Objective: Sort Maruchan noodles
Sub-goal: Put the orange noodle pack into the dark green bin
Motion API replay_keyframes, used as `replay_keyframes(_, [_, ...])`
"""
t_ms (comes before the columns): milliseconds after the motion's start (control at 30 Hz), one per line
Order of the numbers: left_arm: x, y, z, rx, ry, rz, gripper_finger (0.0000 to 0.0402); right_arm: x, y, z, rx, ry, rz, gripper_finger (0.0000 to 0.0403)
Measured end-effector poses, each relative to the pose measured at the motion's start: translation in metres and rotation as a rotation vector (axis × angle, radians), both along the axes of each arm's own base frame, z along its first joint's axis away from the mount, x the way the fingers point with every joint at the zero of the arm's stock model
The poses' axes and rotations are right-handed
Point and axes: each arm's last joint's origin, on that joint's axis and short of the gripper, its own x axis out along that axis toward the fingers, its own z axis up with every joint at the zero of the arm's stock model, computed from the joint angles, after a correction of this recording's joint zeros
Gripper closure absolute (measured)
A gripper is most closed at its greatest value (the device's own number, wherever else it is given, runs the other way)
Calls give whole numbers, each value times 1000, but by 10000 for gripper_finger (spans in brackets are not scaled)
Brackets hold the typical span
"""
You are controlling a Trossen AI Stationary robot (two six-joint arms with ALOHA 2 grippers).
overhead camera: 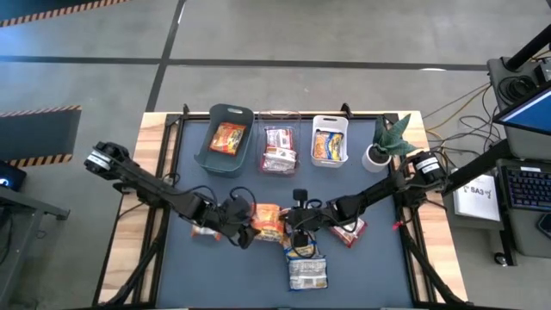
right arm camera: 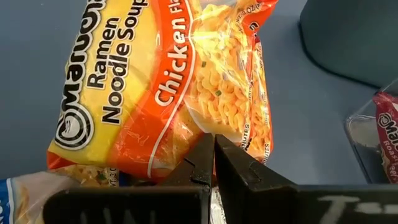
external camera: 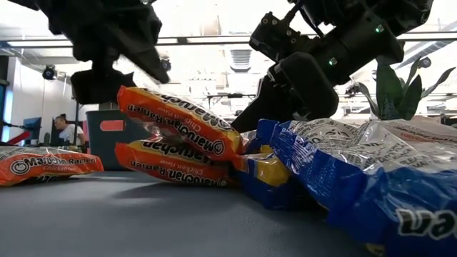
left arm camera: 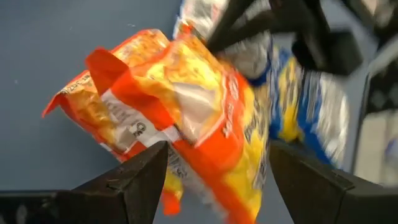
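Note:
Two orange Maruchan packets lie stacked at the table's middle. The upper one is tilted and rests on the lower one. My left gripper is part open around the upper packet. My right gripper is shut, its tips at that packet's edge. Blue-and-yellow packets lie nearer the front, a red one lies under my right arm, and another orange one lies under my left arm. My left gripper straddles the upper orange packet across its width, one finger at each long edge, coming from the table's left. The packet is tilted, its left end raised and its right end on the lower orange packet. My right gripper's shut fingertips meet the orange packet's edge from the table's right. I cannot tell whether they pinch the film or only touch it.
Three bins stand in a row at the back: teal with an orange packet, clear with red packets, white with yellow-and-blue ones. A potted plant stands at the back right. A person sits in the room beyond.

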Motion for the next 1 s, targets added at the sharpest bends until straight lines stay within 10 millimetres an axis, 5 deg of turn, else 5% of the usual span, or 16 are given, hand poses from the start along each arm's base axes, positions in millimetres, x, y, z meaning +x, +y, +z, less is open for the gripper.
replay_keyframes(333, [-9, 14, -24, -179, -3, 227, 139, 0, 0, 0, 3, -4, 3, 394])
replay_keyframes(633, [-2, 15, -19, -181, -106, 223, 143, 0, 0, -1, 2, -3, 3, 394])
replay_keyframes(1000, [-1, 14, -19, -182, -111, 222, 195, 0, 0, 0, 3, -7, 2, 394])
